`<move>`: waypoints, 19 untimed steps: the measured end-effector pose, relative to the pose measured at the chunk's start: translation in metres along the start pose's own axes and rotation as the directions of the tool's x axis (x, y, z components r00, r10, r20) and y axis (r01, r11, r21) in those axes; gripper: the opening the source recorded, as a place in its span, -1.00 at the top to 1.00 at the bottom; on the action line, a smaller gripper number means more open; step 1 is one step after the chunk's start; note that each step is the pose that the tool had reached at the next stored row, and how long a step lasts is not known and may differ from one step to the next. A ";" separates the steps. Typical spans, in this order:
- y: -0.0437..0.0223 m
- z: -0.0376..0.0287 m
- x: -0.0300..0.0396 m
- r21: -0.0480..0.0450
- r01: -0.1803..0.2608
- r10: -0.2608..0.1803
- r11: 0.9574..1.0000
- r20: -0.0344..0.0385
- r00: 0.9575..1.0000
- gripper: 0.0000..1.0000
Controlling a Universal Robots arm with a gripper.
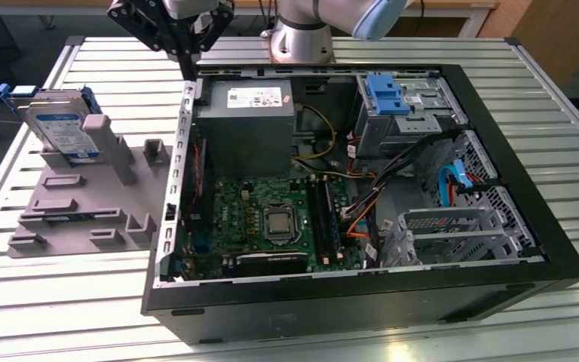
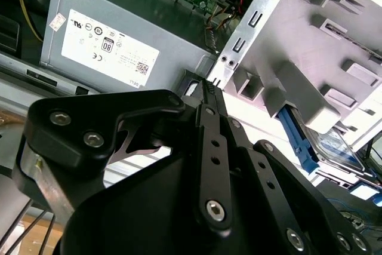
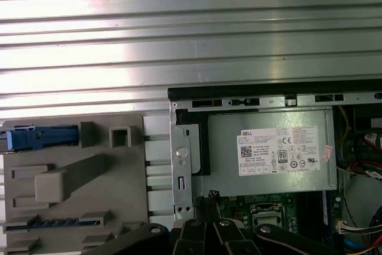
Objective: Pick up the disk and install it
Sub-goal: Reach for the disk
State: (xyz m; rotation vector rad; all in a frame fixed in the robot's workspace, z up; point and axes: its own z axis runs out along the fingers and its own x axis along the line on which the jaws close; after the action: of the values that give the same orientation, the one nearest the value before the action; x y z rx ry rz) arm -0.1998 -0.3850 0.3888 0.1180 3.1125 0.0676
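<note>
Toward the exterior view's left, the disk [image 1: 56,127] stands apart from the clenched, empty hand [image 1: 190,64].

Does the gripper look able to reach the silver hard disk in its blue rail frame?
Probably yes: the silver disk stands exposed on the grey fixture, with nothing between it and the gripper.

the tabletop [image 1: 58,317] is ribbed bare metal, glossy with glare. the disk [image 1: 56,124] looks like silvery metal, with a paper label and a blue plastic rail. its stand [image 1: 78,204] is matt grey plastic. the pincer [image 1: 187,54] is matt black.
</note>
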 end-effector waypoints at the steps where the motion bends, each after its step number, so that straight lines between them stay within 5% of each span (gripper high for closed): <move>1: 0.0000 0.0000 0.0005 0.000 0.000 0.000 1.000 0.000 1.000 0.79; 19: -0.0006 0.0013 0.0072 0.000 0.000 0.000 1.000 -0.001 1.000 0.79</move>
State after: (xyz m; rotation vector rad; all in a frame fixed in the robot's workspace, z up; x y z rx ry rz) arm -0.2069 -0.3850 0.3873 0.1182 3.1133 0.0676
